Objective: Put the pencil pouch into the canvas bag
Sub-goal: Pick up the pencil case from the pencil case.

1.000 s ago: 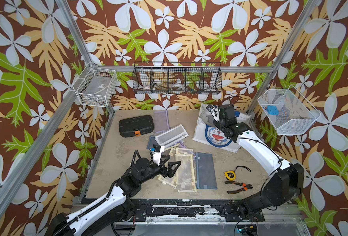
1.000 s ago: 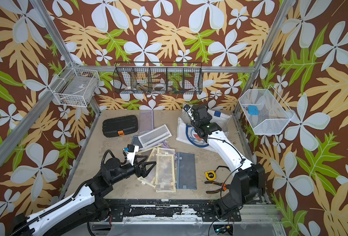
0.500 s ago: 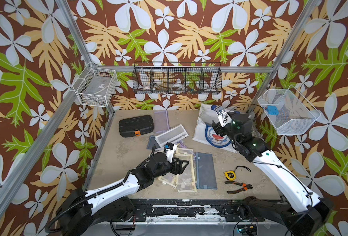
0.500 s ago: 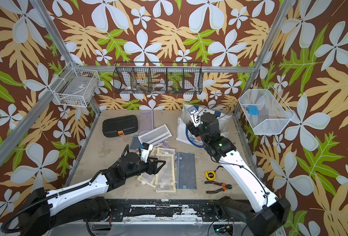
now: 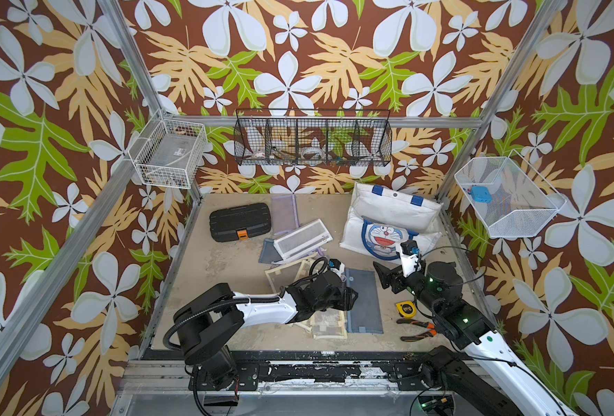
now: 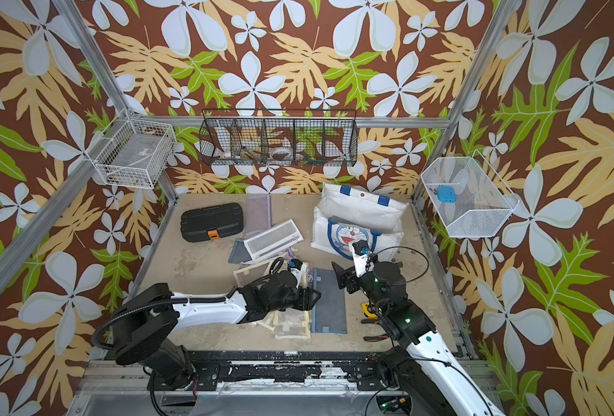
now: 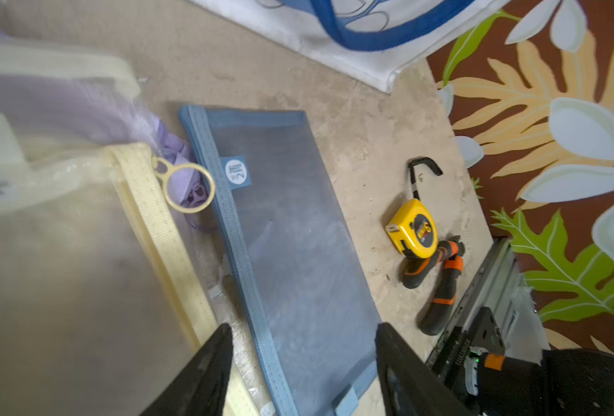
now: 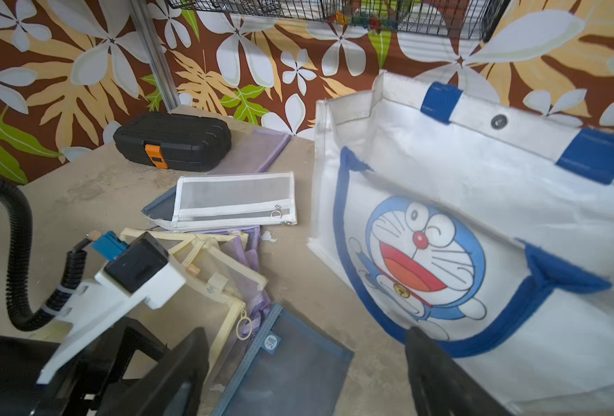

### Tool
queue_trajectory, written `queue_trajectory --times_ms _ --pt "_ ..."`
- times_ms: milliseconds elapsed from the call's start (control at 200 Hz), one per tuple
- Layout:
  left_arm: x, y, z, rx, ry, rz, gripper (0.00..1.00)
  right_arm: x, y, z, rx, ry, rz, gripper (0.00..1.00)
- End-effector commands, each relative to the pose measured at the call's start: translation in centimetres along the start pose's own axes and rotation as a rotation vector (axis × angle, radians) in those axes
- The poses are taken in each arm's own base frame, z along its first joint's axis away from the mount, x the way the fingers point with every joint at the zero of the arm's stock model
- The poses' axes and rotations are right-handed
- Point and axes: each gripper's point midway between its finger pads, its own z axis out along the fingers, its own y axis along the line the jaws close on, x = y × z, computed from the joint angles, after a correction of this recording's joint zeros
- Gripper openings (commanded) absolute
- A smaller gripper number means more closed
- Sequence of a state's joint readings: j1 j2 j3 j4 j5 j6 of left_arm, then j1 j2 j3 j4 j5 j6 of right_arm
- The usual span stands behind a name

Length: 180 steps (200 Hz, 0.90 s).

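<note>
Left hand (image 7: 302,333) half open, empty, over blue mesh pencil pouch (image 7: 291,223), flat on surface (image 5: 226,259), near middle. Right hand (image 8: 305,336) wide open, empty. Canvas bag (image 5: 392,212) far right. Thin pouch may slip from pinch.

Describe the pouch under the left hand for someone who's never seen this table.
From the white canvas bag at the far right, come toward the robot to the heap of mesh pouches. The blue pouch lies at the heap's right side, under the left hand, beside a yellow tape measure. Neighbours are yellow-trimmed or purple; it is blue with a round white label.
</note>
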<state>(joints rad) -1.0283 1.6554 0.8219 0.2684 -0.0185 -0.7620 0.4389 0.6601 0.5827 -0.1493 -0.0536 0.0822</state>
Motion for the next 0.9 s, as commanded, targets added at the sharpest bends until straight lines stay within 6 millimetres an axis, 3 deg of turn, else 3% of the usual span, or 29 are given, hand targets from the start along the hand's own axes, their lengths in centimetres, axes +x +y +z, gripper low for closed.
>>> queue_trajectory --times_ms 0,175,230,556,631,896 --pt "-1.1 0.8 0.8 -0.042 -0.07 -0.062 0.63 0.0 0.6 0.0 -0.034 -0.037 0.068 0.87" --pt "-0.4 1.2 3.3 -0.072 -0.033 -0.045 0.63 2.2 0.1 -0.5 -0.008 -0.034 0.114 0.89" --pt "0.0 1.6 3.9 -0.082 -0.022 -0.054 0.62 2.0 0.0 -0.9 -0.008 -0.057 0.144 0.9" --pt "1.5 1.8 6.1 -0.038 0.008 -0.102 0.53 4.1 -0.6 -1.0 0.027 -0.069 0.205 0.91" --pt "1.9 1.7 6.4 -0.017 0.016 -0.112 0.45 4.2 -0.8 -1.0 0.035 -0.067 0.202 0.91" --pt "2.0 1.2 5.8 0.05 0.0 -0.136 0.01 4.5 -0.5 -0.9 0.021 -0.063 0.204 0.9"
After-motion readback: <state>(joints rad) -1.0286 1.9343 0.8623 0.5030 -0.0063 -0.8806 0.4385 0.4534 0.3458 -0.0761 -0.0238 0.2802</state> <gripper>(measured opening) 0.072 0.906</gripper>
